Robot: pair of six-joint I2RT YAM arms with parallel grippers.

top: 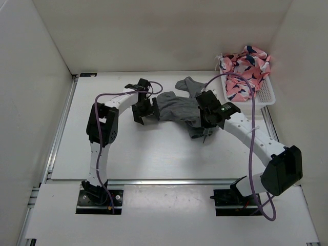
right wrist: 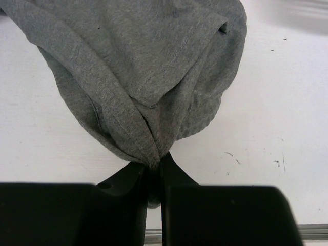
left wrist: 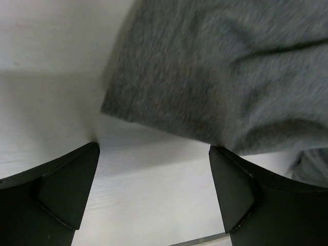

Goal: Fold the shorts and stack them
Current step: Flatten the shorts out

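The grey shorts lie bunched on the white table between my two arms. My left gripper stands open at their left edge; in the left wrist view its fingers are wide apart over bare table, the cloth edge just beyond them, nothing between. My right gripper is shut on a gathered fold of the shorts; in the right wrist view the cloth is pinched between the two black fingers and hangs bunched over the table.
A white basket at the back right holds pink patterned cloth. White walls enclose the table on the left, back and right. A metal rail runs along the near edge by the arm bases.
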